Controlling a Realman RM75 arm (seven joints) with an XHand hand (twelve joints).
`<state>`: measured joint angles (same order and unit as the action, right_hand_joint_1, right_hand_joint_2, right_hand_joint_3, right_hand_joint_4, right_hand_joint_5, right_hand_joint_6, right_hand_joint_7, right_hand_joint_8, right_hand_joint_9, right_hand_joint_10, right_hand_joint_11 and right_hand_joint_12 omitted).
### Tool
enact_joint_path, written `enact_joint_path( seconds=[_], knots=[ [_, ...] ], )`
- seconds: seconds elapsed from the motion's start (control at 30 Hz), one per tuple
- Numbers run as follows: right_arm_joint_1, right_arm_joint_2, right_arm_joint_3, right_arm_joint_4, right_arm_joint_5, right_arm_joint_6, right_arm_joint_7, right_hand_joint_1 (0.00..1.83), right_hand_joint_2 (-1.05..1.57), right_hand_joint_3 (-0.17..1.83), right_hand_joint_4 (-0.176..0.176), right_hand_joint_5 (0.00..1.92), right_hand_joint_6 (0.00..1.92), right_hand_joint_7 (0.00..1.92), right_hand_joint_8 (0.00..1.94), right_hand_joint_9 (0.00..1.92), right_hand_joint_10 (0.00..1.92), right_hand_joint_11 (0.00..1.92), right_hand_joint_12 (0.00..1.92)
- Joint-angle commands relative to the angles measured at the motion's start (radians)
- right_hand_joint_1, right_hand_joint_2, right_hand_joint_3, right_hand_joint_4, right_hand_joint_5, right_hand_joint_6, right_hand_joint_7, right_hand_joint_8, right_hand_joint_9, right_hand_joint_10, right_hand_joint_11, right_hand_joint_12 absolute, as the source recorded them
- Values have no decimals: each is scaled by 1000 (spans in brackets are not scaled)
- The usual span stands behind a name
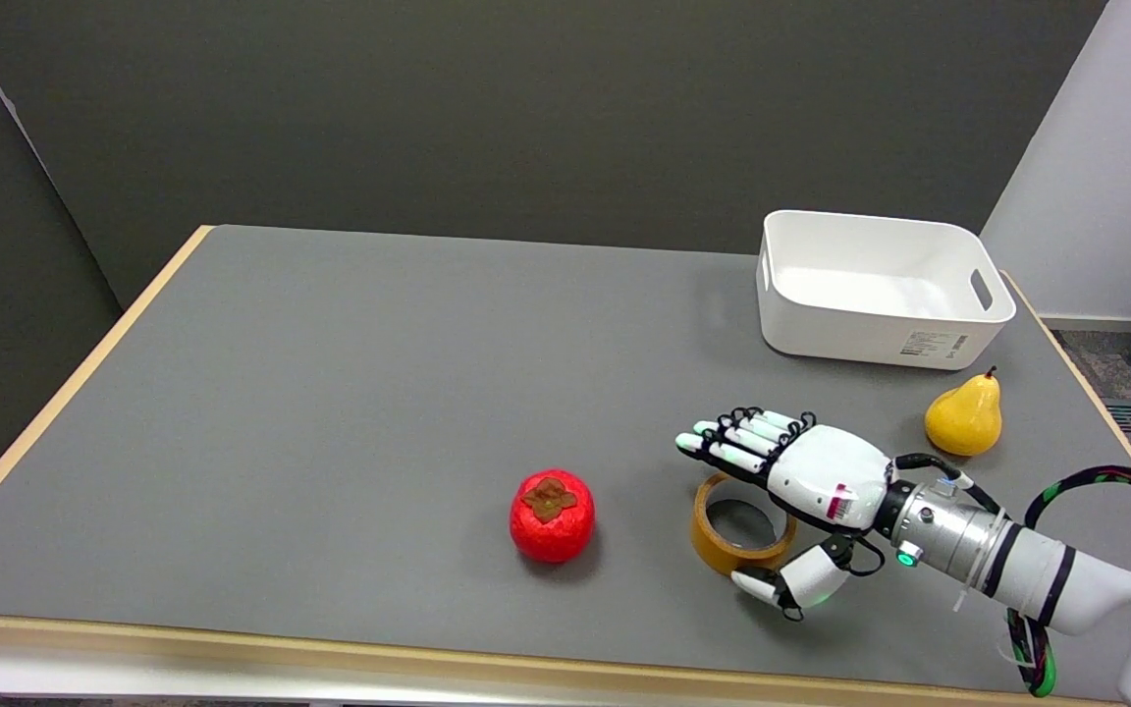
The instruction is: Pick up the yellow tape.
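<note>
Clearly the right hand [801, 481] hovers spread and empty over the flat-lying yellow tape roll [740, 525]. Light, stiff and smooth-sided, it probably wants pinching across its rim.

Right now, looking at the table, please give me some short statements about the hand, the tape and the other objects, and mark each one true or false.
1. The yellow tape lies flat on the table. True.
2. The right hand has lifted the tape into the air. False: the hand is spread above the tape, which rests on the table.
3. The white bin holds the pear. False: the yellow pear stands on the table in front of the bin.
4. The red persimmon sits to the picture's left of the tape. True.
</note>
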<state>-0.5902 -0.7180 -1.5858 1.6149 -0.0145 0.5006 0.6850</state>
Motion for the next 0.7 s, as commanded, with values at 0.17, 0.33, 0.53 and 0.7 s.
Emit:
enact_joint_path(
  seconds=[0.17, 0.33, 0.53, 0.7],
  knots=[
    [44, -27, -37, -30, 8, 4, -4, 598, 553, 954, 55, 75, 265, 198, 286, 190, 637, 134, 1248],
    [51, -39, -37, -31, 8, 4, -4, 772, 647, 972, 68, 218, 488, 452, 532, 440, 910, 348, 1441],
    [52, -39, -37, -27, 8, 2, -4, 806, 654, 988, 75, 249, 555, 490, 596, 499, 953, 409, 1505],
    [67, -47, -37, -27, 8, 4, -4, 888, 677, 943, 93, 332, 665, 573, 708, 552, 1085, 473, 1559]
  ],
)
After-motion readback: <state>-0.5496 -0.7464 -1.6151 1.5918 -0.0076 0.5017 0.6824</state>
